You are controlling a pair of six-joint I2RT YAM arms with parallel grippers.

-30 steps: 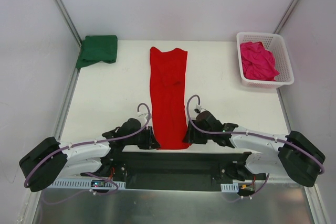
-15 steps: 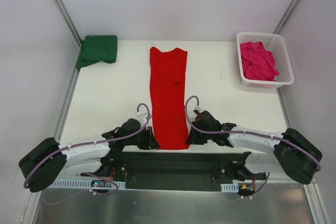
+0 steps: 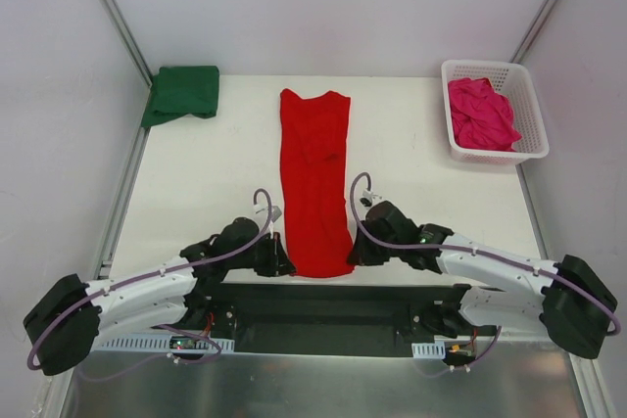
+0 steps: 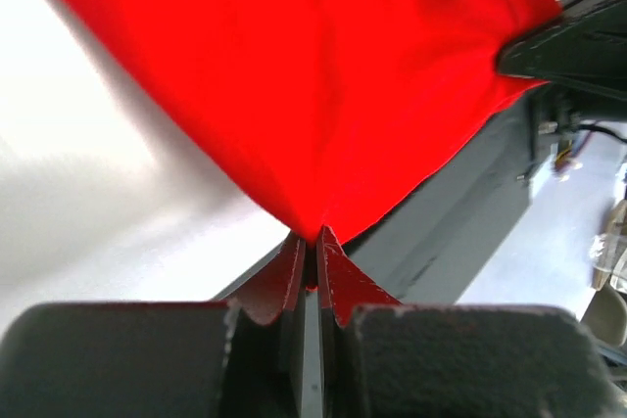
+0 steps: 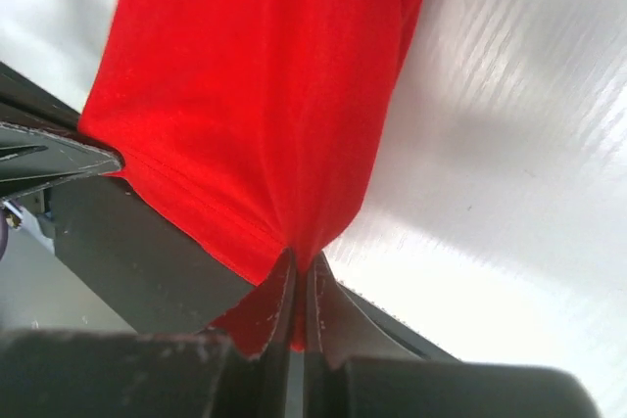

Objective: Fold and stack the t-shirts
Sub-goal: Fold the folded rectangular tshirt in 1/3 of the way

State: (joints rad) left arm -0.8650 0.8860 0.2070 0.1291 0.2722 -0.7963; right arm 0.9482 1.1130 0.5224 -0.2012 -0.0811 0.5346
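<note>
The red t-shirt (image 3: 315,178) lies as a long narrow strip down the middle of the table, from the far side to the near edge. My left gripper (image 3: 284,261) is shut on its near left corner, seen pinched between the fingers in the left wrist view (image 4: 312,247). My right gripper (image 3: 351,254) is shut on its near right corner, seen in the right wrist view (image 5: 299,261). The near hem is raised slightly between them. The dark green t-shirt (image 3: 181,93) lies folded at the far left corner. The magenta-pink t-shirt (image 3: 480,113) lies crumpled in the basket.
The white lattice basket (image 3: 529,139) stands at the far right of the table. The dark base bar (image 3: 333,302) of the arms runs along the near edge. Metal frame posts rise at the far left and far right corners.
Both grippers have risen a little, drawing the red shirt's near hem up. The green and pink shirts have not moved.
</note>
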